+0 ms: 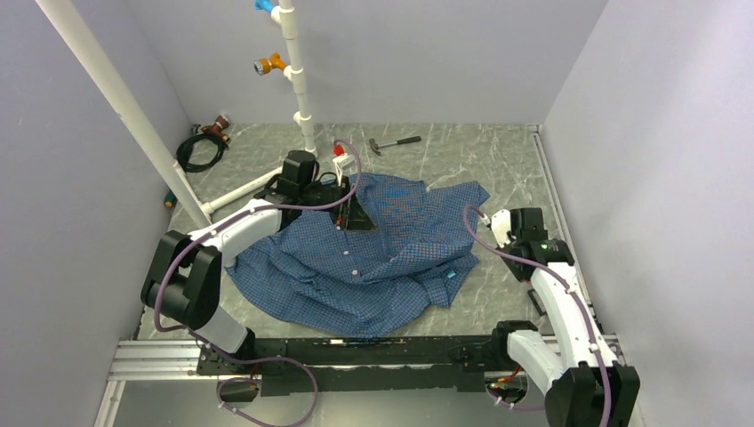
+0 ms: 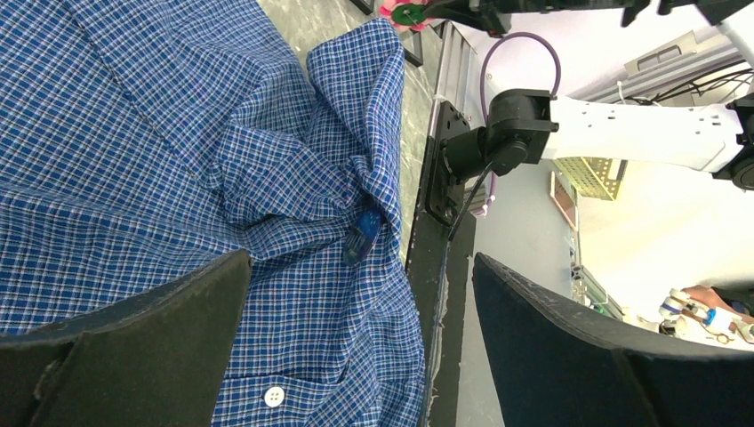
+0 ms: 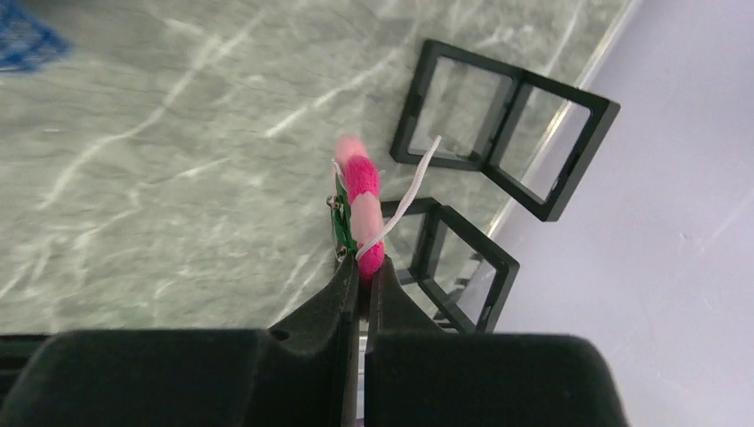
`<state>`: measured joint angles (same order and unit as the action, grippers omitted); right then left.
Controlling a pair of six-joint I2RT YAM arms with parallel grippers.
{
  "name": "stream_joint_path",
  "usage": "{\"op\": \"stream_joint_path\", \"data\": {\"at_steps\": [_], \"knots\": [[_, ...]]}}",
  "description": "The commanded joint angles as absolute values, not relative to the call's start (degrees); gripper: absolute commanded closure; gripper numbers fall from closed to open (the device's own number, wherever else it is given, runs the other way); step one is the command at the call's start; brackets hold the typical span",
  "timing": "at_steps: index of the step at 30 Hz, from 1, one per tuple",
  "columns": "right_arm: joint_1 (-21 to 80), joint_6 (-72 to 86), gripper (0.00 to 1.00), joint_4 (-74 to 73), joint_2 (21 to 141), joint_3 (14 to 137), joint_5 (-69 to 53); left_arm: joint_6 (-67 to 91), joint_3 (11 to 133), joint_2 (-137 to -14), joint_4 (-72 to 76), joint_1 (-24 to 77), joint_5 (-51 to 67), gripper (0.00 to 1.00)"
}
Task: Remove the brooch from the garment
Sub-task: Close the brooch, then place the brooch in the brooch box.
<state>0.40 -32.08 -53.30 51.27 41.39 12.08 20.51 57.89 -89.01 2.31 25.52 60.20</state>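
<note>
My right pincer [image 3: 360,267] is clamped on the pink brooch [image 3: 360,200], mid-frame above the desk [image 3: 160,133] and well apart from the checked shirt [image 1: 373,258], over which my left pincer [image 2: 360,267] gapes, so I judge the next move is setting it down.

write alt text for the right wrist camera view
The right gripper is shut on a small pink brooch with a green back, held edge-on over a grey marbled table. Beyond it lie empty black square frames beside a pale wall, and a corner of the blue checked shirt shows at upper left.
</note>
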Motion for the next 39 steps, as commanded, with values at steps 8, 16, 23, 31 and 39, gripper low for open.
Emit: {"op": "stream_joint_path", "data": {"at_steps": [8,16,23,31,39], "knots": [[0.3,-34.9,1.0,-30.6,56.9,33.4,29.3,20.4,61.5,-87.3,2.0,25.4,61.7,0.0],[-4.0,-39.1,1.0,-22.6,59.6,30.4,31.8,19.6,63.0,-88.2,0.1,25.3,61.8,0.01],[-5.8,-42.1,1.0,-15.9,62.8,28.8,32.6,19.9,63.9,-89.0,0.1,25.3,62.1,0.0],[-6.4,-43.9,1.0,-10.6,66.5,28.5,33.4,19.4,63.9,-88.9,0.1,25.3,62.0,0.01],[-6.4,-44.9,1.0,-8.0,67.9,27.1,34.6,20.4,64.1,-90.0,0.3,25.2,62.9,0.0]]}}
